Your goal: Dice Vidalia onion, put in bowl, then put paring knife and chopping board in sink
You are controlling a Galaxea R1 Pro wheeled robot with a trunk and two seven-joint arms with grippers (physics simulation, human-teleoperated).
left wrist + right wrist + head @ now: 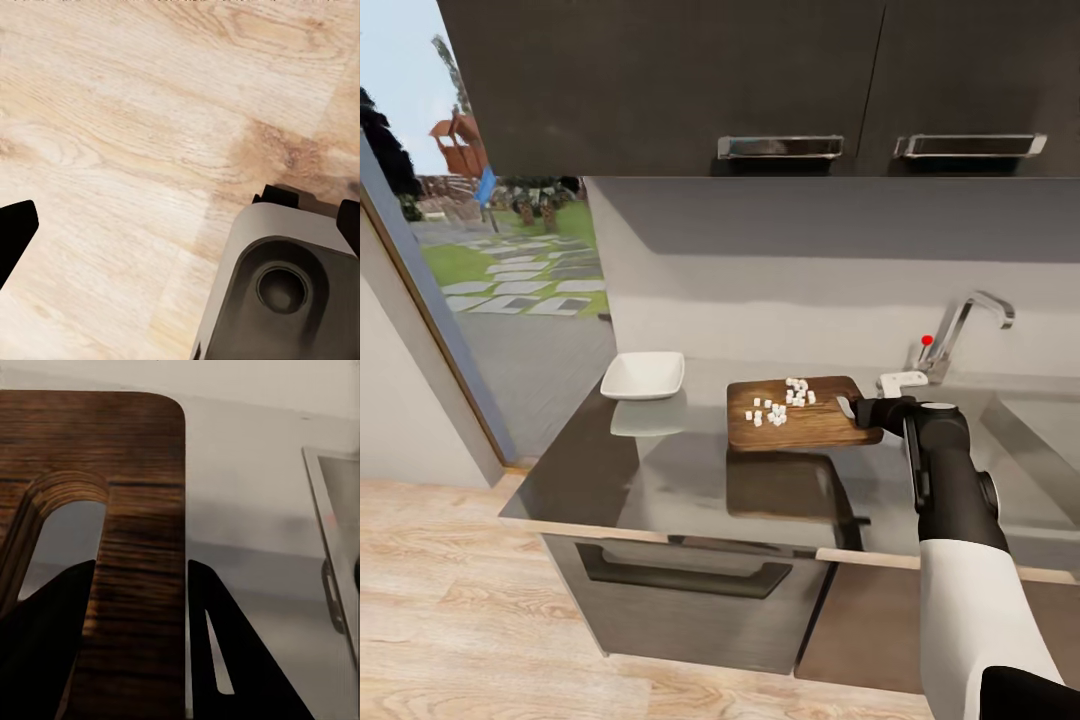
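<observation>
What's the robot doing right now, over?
Right gripper clamped on dark brown wooden chopping board at slot end. White diced onion on board. White squarish bowl empty. Left gripper: state unclear.

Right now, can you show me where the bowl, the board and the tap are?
bowl (644, 375), head view, white inside.
board (800, 420), head view, bare wood below the onion bits (780, 402).
tap (982, 303), head view, curved chrome spout.

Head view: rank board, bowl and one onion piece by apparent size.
1. Board, largest.
2. Bowl, clearly smaller, though it sits slightly farther back.
3. Single onion piece, tiny by comparison.
</observation>
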